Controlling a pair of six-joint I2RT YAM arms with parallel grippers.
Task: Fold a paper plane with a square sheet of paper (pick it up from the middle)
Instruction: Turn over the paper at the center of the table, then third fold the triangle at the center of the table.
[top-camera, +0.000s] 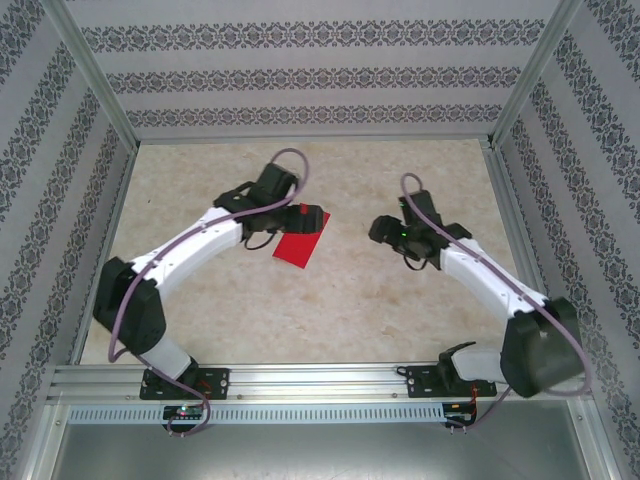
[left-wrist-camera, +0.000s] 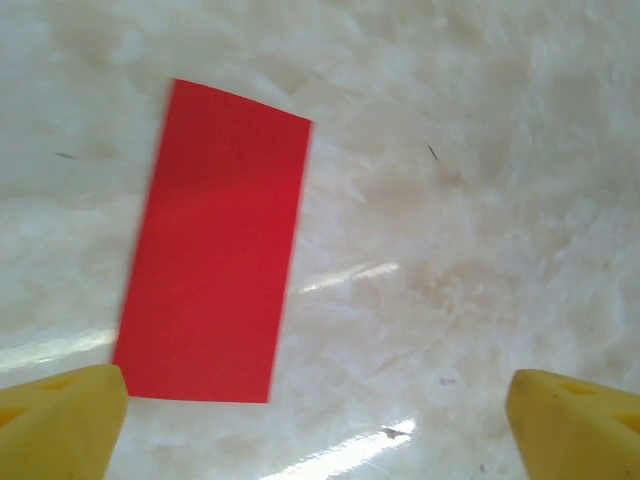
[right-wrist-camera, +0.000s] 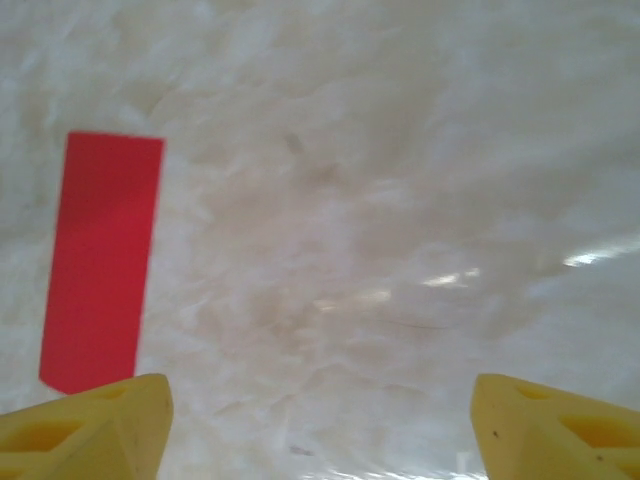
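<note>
Thin bright-red paper sheet (left-wrist-camera: 212, 255), folded in half, lies on the pale bench (left-wrist-camera: 480, 200) — left gripper (left-wrist-camera: 315, 405), right gripper (right-wrist-camera: 320, 405) both wide, empty; corner folds likely next.

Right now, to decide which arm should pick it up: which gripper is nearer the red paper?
Left. The left gripper hovers at the red paper's far edge; the right gripper sits off to its right, apart.

The top external camera looks down from above and behind the arm bases (top-camera: 185, 382) over the whole desk (top-camera: 330, 320), while both wrist cameras hang close above it, facing steeply down, and all three views share the red paper (top-camera: 300, 246).
</note>
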